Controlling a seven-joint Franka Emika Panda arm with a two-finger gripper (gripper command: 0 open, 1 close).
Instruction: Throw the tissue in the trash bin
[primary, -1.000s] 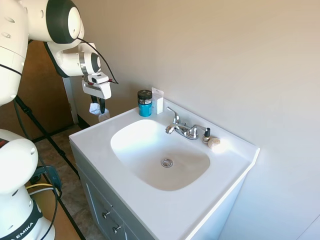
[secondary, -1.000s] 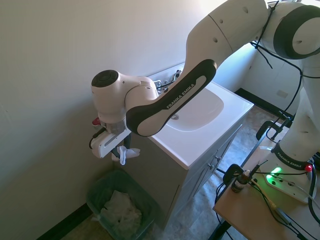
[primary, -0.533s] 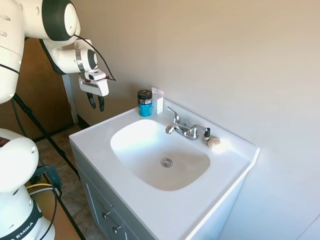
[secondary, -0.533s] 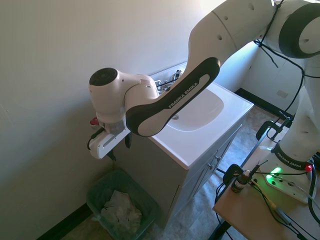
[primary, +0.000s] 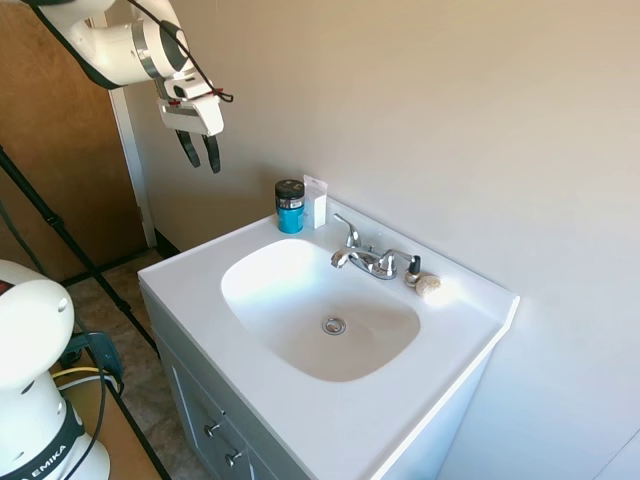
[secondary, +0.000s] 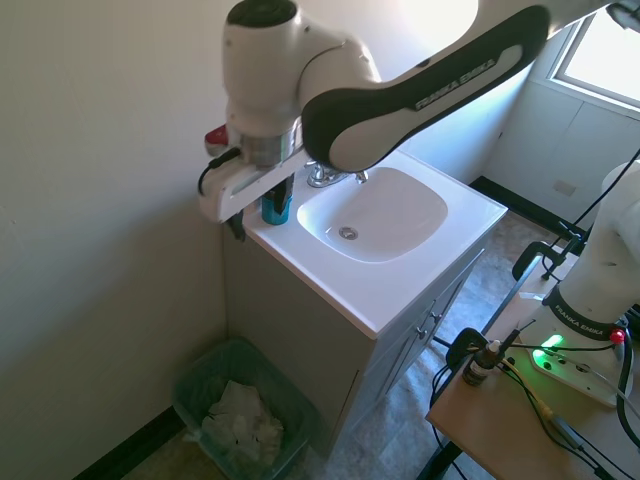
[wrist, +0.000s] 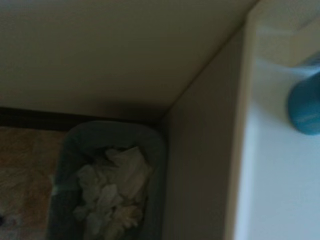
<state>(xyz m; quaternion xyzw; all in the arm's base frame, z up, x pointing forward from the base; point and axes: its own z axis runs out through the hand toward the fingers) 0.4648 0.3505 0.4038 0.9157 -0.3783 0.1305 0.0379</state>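
The end effector (primary: 199, 158) hung high above the vanity's corner, fingers apart and empty. The tissue (secondary: 243, 424) lay, as far as the dim views allowed, among crumpled white paper inside the trash bin (secondary: 192, 378) on the floor.

The trash bin (secondary: 243, 410) sits on the floor at the lower left of the second exterior view, beside the sink cabinet (secondary: 330, 345) — with the tissue (secondary: 240, 420) in it. The gripper (secondary: 236, 228) hangs high above the bin, by the jar (secondary: 276, 205) on the counter corner.
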